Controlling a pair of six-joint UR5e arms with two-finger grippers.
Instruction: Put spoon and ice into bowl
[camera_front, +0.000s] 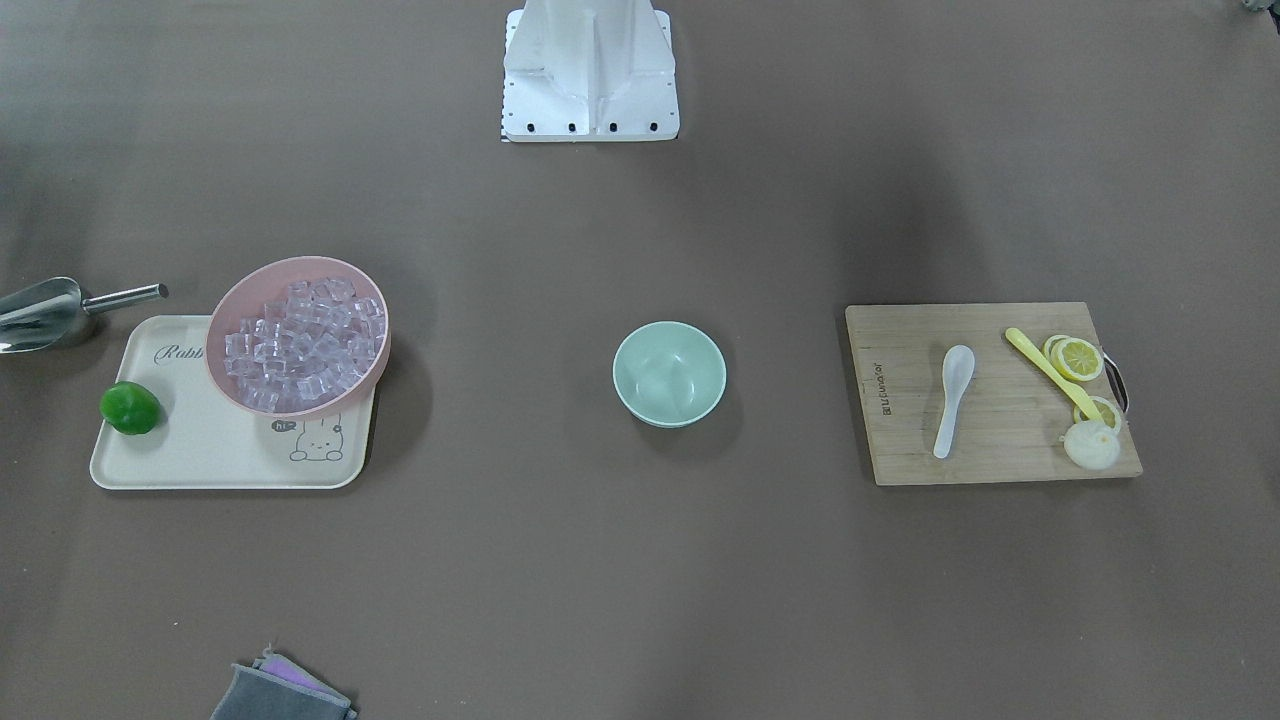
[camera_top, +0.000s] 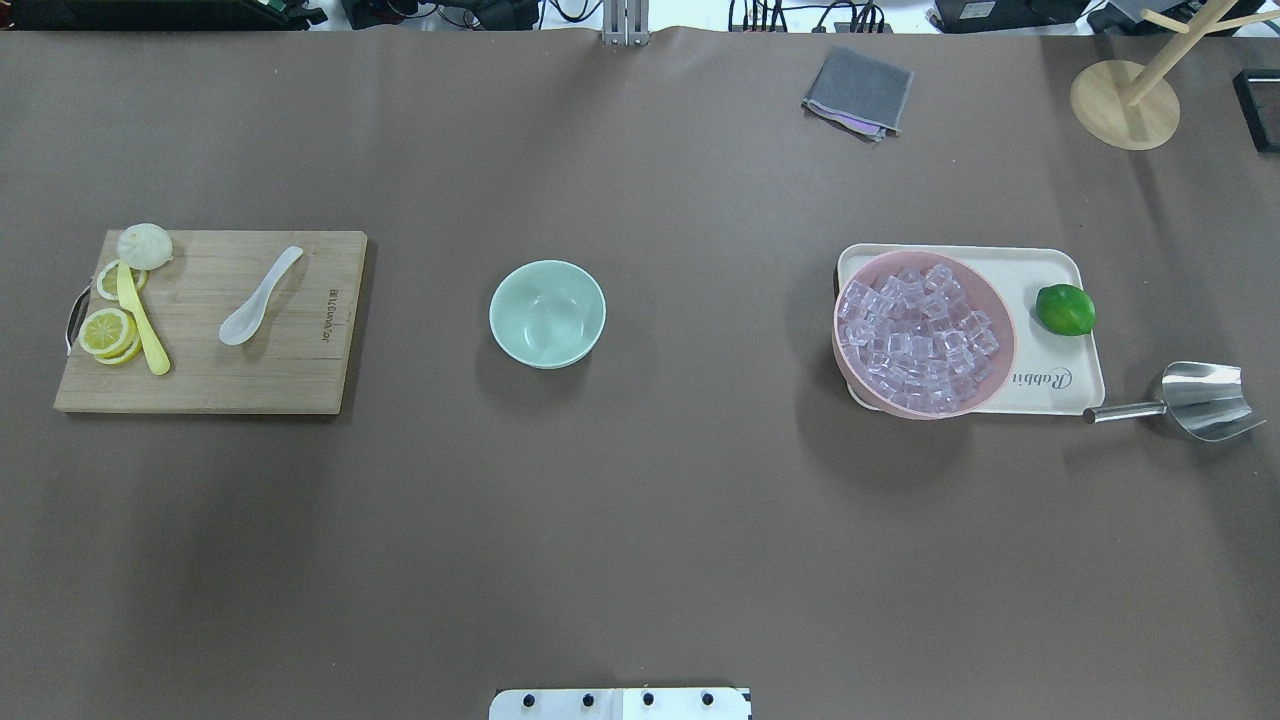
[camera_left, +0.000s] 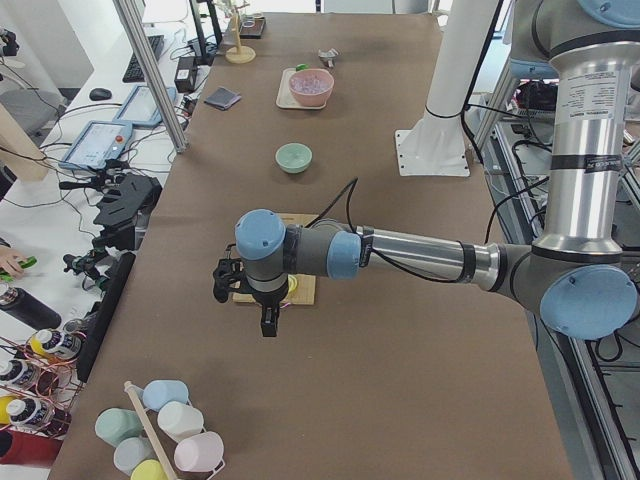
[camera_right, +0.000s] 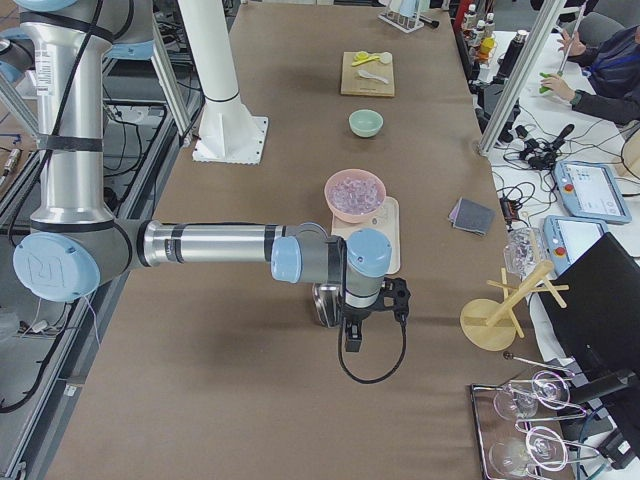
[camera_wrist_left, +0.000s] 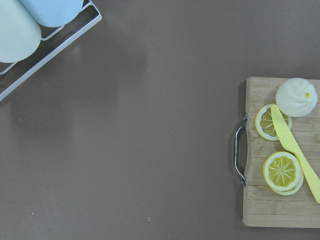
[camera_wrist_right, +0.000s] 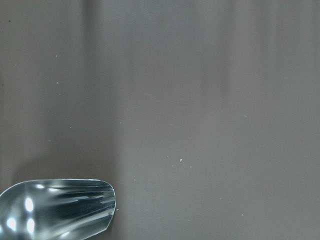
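The white spoon (camera_front: 953, 398) lies on a wooden cutting board (camera_front: 900, 440); it also shows in the overhead view (camera_top: 258, 297). The empty mint-green bowl (camera_front: 669, 373) stands mid-table, also in the overhead view (camera_top: 547, 313). Many clear ice cubes (camera_front: 300, 345) fill a pink bowl (camera_top: 1010, 345) on a cream tray (camera_top: 1060, 395). My left gripper (camera_left: 228, 285) hovers above the table beyond the board's handle end; I cannot tell whether it is open. My right gripper (camera_right: 349, 323) hovers by the metal scoop; I cannot tell its state either. Neither shows in the top views.
On the board lie lemon slices (camera_top: 108, 332), a yellow utensil (camera_top: 140, 325) and a lemon end (camera_top: 145, 245). A lime (camera_top: 1065, 309) sits on the tray. A metal scoop (camera_top: 1205, 400) lies beside the tray. A grey cloth (camera_top: 858, 92) lies far back. A cup rack (camera_wrist_left: 30, 30) stands nearby.
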